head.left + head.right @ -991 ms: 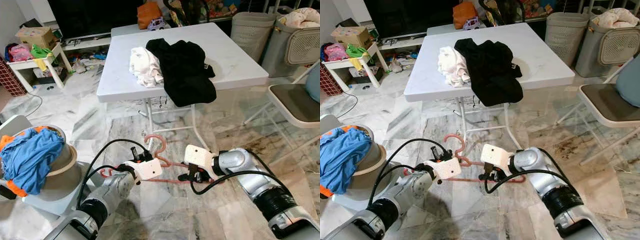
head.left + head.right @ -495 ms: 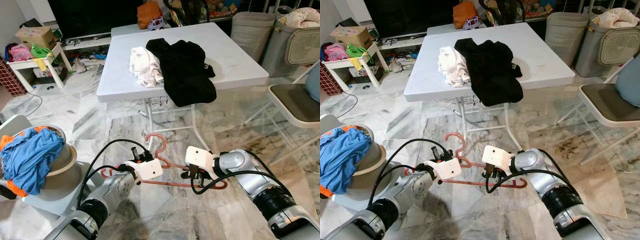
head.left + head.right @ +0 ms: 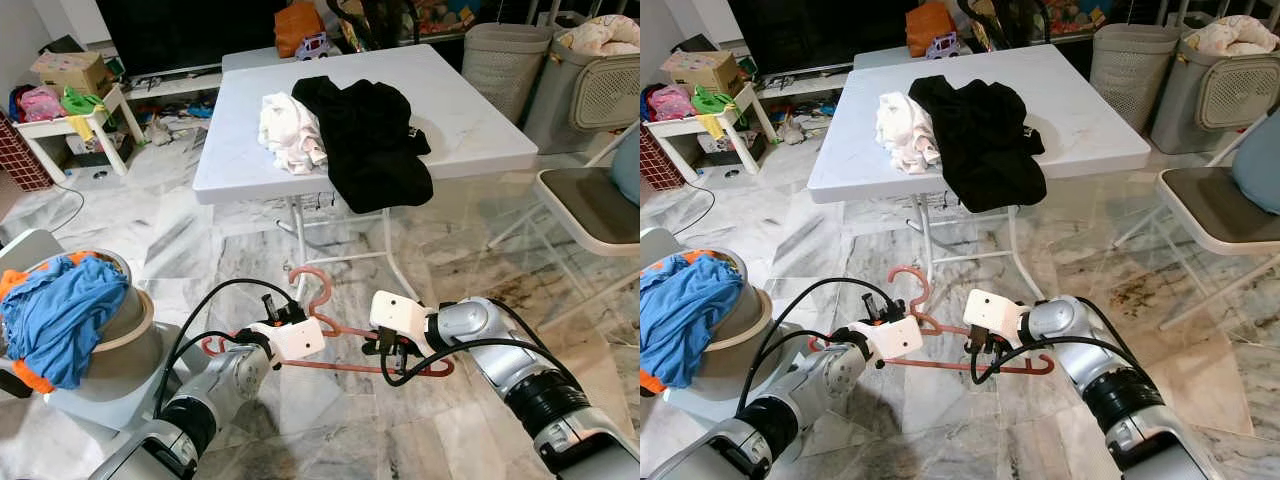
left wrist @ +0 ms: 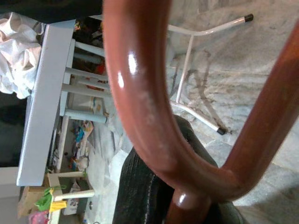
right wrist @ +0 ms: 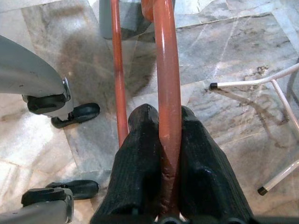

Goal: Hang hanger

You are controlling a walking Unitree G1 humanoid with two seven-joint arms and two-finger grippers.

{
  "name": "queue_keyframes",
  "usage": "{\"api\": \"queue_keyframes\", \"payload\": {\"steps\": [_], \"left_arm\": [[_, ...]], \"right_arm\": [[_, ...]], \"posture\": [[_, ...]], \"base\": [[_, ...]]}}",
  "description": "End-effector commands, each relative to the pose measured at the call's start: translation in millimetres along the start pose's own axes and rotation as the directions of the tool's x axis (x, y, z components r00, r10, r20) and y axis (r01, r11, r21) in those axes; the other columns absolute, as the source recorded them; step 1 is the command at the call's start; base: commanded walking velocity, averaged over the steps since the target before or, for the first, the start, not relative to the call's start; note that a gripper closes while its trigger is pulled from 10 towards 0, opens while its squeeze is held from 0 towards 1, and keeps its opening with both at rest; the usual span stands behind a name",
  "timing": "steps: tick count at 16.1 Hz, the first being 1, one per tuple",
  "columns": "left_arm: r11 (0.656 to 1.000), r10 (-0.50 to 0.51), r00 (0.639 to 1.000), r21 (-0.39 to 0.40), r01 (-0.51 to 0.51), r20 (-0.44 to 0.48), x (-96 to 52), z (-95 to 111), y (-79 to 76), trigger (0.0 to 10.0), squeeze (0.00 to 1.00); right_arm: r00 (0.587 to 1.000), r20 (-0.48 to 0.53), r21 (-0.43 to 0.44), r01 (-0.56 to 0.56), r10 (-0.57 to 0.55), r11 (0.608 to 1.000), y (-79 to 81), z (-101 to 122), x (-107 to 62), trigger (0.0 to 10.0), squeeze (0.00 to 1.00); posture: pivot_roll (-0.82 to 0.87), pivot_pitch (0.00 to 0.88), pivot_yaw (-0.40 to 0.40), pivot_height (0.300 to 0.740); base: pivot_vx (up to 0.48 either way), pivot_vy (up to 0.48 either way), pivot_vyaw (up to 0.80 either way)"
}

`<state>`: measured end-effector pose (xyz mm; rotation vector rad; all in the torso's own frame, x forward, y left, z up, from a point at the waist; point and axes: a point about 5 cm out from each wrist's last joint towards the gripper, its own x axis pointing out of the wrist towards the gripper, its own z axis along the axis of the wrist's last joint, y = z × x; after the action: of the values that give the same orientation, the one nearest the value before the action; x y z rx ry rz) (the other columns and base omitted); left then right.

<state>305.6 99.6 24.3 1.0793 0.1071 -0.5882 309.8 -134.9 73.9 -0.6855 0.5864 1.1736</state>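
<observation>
In front of the table [image 3: 250, 170], both grippers pinch the hanger [image 3: 345, 345]: left gripper [image 3: 283, 322] near its hook, right gripper [image 3: 392, 352] clamped on an arm. It looks light, stiff and slick (firm grip advised).

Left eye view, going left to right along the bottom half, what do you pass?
Blue cloth → left gripper → red hanger → right gripper → folding chair.
</observation>
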Motion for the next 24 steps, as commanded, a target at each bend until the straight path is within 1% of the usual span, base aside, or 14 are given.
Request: {"api": "queue_keyframes", "payload": {"steps": [1, 2, 4, 5, 6, 7, 10, 14, 16, 17, 18, 19, 21, 24], "left_arm": [[0.998, 0.009, 1.000, -0.065, -0.007, 0.026, 1.7, 2.2, 10.7, 10.0, 1.00], [0.998, 0.006, 0.999, -0.071, -0.002, 0.050, 1.2, 4.3, 11.3, 10.0, 1.00], [0.992, 0.002, 0.996, -0.129, 0.010, 0.088, 1.1, 9.2, 11.5, 10.0, 1.00], [0.990, -0.011, 0.996, -0.142, 0.023, 0.088, 1.0, 9.5, 9.9, 10.0, 1.00], [0.981, -0.036, 0.996, -0.189, 0.051, 0.080, 0.8, 9.6, 5.2, 10.0, 1.00], [0.975, -0.055, 0.996, -0.210, 0.070, 0.075, 0.5, 9.7, 1.6, 10.0, 1.00], [0.953, -0.090, 0.994, -0.284, 0.102, 0.057, -0.6, 6.7, -5.5, 10.0, 1.00], [0.937, -0.093, 0.992, -0.328, 0.117, 0.088, 1.0, 13.2, -4.2, 10.0, 1.00], [0.962, -0.107, 0.987, -0.239, 0.133, 0.122, 1.7, 18.3, -3.7, 10.0, 1.00], [0.983, -0.132, 0.983, -0.111, 0.146, 0.127, 0.9, 17.7, -5.0, 10.0, 1.00], [0.985, -0.153, 0.980, -0.062, 0.161, 0.125, 0.0, 16.1, -5.9, 10.0, 1.00], [0.982, -0.178, 0.977, -0.048, 0.185, 0.120, -1.2, 14.2, -8.0, 10.0, 1.00], [0.979, -0.189, 0.975, -0.056, 0.196, 0.118, -2.5, 13.0, -10.1, 10.0, 1.00], [0.993, -0.074, 0.986, -0.079, 0.086, 0.148, -1.6, 18.1, -1.5, 10.0, 1.00]], "right_arm": [[1.000, 0.013, -0.025, 0.014, -0.014, 1.000, -4.8, 7.6, -1.3, 0.0, 0.00], [1.000, 0.013, -0.025, 0.016, -0.016, 1.000, -5.0, 7.2, -1.4, 0.0, 0.00], [0.998, 0.014, -0.022, 0.055, -0.054, 0.998, -8.1, 7.4, -0.7, 0.0, 0.00], [0.997, 0.014, -0.019, 0.072, -0.072, 0.997, -9.4, 8.2, 0.2, 0.0, 0.00], [0.993, 0.015, -0.015, 0.118, -0.118, 0.993, -13.2, 9.4, 2.0, 0.0, 0.00], [0.988, 0.018, -0.005, 0.155, -0.155, 0.988, -16.5, 10.5, 2.7, 0.0, 0.00], [0.975, 0.051, 0.011, 0.215, -0.215, 0.977, -21.5, 18.3, 4.3, 0.0, 0.00], [0.959, 0.061, 0.026, 0.277, -0.278, 0.960, -26.7, 21.3, 5.6, 0.0, 0.00], [0.942, 0.058, 0.039, 0.330, -0.332, 0.943, -31.3, 22.2, 5.6, 0.0, 0.00], [0.926, 0.064, 0.038, 0.370, -0.372, 0.928, -35.5, 24.2, 4.8, 0.0, 0.00], [0.912, 0.071, 0.032, 0.403, -0.404, 0.915, -39.1, 25.9, 3.3, 0.0, 0.00], [0.895, 0.080, 0.035, 0.438, -0.440, 0.898, -43.4, 28.2, 1.1, 0.0, 0.00], [0.882, 0.085, 0.042, 0.462, -0.464, 0.886, -46.6, 29.9, 0.1, 0.0, 0.00], [0.862, 0.070, 0.049, 0.500, -0.502, 0.865, -50.3, 27.9, -0.5, 0.0, 0.00]], "posture": [[-0.09, 0.000, 0.090, 0.740], [-0.09, 0.000, 0.090, 0.740], [-0.09, 0.000, 0.089, 0.740], [-0.09, 0.000, 0.089, 0.740], [-0.09, 0.000, 0.089, 0.740], [-0.09, 0.000, 0.090, 0.740], [-0.09, 0.000, 0.091, 0.740], [-0.09, 0.000, 0.091, 0.740], [-0.09, 0.000, 0.090, 0.740], [-0.09, 0.000, 0.089, 0.740], [-0.09, 0.000, 0.089, 0.740], [-0.09, 0.000, 0.087, 0.740], [-0.09, 0.000, 0.087, 0.740], [-0.09, 0.000, 0.084, 0.740]], "base": [[0.000, 0.000, 0.00], [0.000, 0.000, 0.00], [0.000, 0.000, 0.00], [0.000, 0.000, 0.00], [0.000, 0.000, 0.00], [0.000, 0.000, 0.00], [0.000, 0.000, 0.00], [0.000, 0.000, 0.00], [0.000, 0.000, 0.00], [0.000, 0.000, 0.00], [0.000, 0.000, 0.00], [0.000, 0.000, 0.00], [0.000, 0.000, 0.00], [0.000, 0.000, 0.00]]}}
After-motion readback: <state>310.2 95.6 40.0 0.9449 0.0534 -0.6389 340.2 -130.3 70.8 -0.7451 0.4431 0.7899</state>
